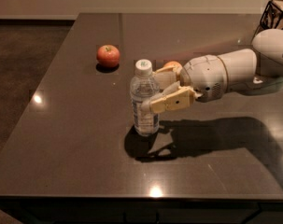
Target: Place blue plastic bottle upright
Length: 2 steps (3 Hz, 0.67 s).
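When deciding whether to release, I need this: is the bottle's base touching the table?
Touching. The camera view shows the blue plastic bottle upright, its base meeting its shadow on the table; the gripper is at its label.

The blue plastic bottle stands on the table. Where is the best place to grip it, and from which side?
Grip the blue plastic bottle at mid-body, coming level from the right. It stands upright, its round sides run straight there, and the cap above is narrower. The gripper sits at that spot, jaws closed around the middle from the right.
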{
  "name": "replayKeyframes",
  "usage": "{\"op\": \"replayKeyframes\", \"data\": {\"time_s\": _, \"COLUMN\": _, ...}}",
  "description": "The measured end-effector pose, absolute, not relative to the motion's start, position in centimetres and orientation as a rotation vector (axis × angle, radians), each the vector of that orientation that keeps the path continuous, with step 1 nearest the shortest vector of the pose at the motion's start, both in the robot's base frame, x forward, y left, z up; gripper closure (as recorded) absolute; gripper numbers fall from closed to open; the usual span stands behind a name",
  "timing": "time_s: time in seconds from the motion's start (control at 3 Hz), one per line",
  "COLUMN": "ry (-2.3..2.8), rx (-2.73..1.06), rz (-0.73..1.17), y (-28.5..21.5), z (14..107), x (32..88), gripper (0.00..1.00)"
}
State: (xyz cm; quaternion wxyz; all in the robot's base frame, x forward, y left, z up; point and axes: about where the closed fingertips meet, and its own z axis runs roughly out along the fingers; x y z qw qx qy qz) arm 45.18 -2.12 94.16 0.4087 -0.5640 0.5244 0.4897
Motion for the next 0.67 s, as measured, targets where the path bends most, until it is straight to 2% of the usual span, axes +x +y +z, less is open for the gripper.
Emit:
{"op": "replayKeyframes", "data": {"time_s": 0.33, "ry": 1.318, "rx": -1.425, "rz": 1.234, "y": -1.9, "z": 94.27, "x": 45.1, "gripper": 0.0}}
{"op": "replayKeyframes", "data": {"time_s": 0.67, "ry": 1.318, "rx": -1.425, "rz": 1.234, "y": -1.89, "z": 94.28, "x": 45.1, "gripper": 0.0}}
